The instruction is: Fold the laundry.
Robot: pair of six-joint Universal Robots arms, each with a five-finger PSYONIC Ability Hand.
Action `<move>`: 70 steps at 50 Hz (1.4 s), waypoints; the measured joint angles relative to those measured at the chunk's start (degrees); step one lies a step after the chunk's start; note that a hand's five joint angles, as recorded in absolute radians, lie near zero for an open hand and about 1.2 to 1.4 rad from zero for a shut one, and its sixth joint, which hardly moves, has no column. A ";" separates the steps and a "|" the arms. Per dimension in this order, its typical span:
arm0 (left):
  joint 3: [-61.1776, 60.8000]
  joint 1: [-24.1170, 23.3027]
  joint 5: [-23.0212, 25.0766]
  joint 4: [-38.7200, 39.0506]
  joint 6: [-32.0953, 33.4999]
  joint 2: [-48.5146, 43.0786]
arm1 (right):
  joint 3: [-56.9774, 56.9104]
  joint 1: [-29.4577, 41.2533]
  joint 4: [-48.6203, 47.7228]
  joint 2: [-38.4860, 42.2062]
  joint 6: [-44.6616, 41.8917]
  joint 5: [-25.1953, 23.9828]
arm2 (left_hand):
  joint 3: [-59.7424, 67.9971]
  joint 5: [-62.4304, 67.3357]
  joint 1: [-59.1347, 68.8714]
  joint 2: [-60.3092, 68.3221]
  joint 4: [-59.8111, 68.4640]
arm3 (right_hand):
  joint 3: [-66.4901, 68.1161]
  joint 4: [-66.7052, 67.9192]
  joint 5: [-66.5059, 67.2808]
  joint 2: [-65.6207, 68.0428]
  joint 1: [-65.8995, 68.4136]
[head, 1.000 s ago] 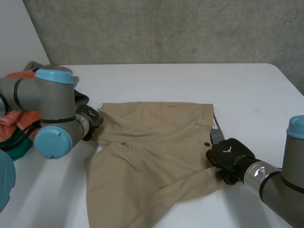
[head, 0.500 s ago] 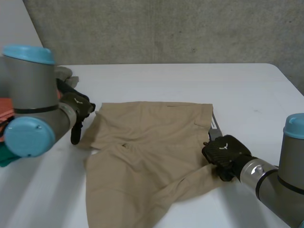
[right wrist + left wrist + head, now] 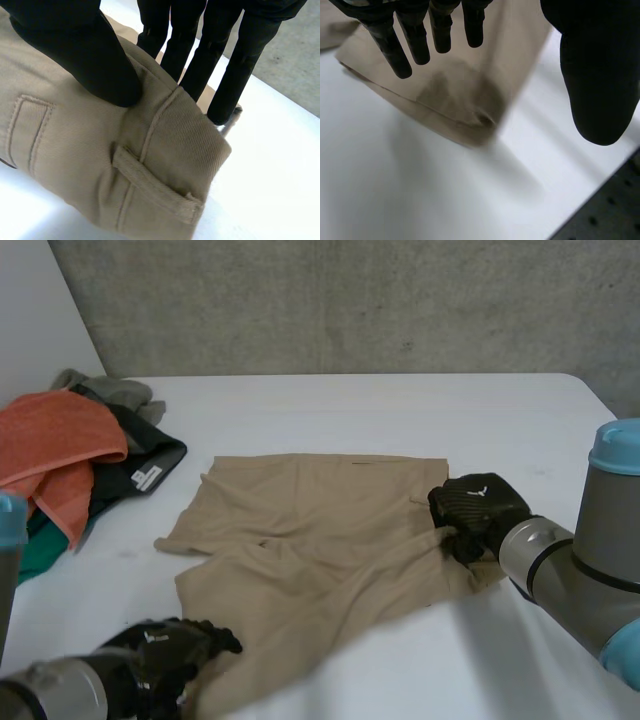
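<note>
A pair of tan shorts lies spread near the middle of a white table. The waistband is at the shorts' right end as the head view shows it, and the two legs reach toward the left and the near edge. The cloth is rumpled, with loose folds across the nearer leg.

The robot's right hand is at the waistband's near corner. In the right wrist view the thumb presses down on the tan cloth while the fingers stand on the other side of a raised fold, so the waistband is pinched between them. A belt loop shows on the bunched cloth just below the thumb.

The robot's left hand is at the table's near edge, beside the hem of the nearer leg. In the left wrist view its fingers are straight and spread well apart from the thumb, holding nothing. The hem corner of the shorts curls up off the table beneath the fingertips.

Well apart from the shorts, at the table's far left, sits a heap of other laundry. It holds an orange towel, a black garment with a white label, a grey cloth and a green cloth. A grey concrete wall rises behind the table.
</note>
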 measured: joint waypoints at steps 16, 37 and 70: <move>1.40 -7.63 -12.50 9.31 -0.76 -8.82 | 3.57 -1.32 -2.42 -1.81 2.38 -0.61 | 40.25 39.03 46.93 41.82 40.74 | 0.00 0.00 0.00 0.00 0.00; 0.05 -6.43 -5.82 -4.31 14.20 1.14 | 13.71 -13.41 24.17 -12.73 -34.59 -10.61 | 56.45 53.17 55.62 56.85 57.08 | 0.51 0.00 0.00 0.00 0.00; 59.36 1.90 -18.23 31.12 23.35 -42.52 | -17.16 -1.93 -19.31 15.68 -15.11 2.19 | 56.53 53.68 55.62 56.97 57.13 | 0.19 -0.07 -0.06 -0.30 -0.17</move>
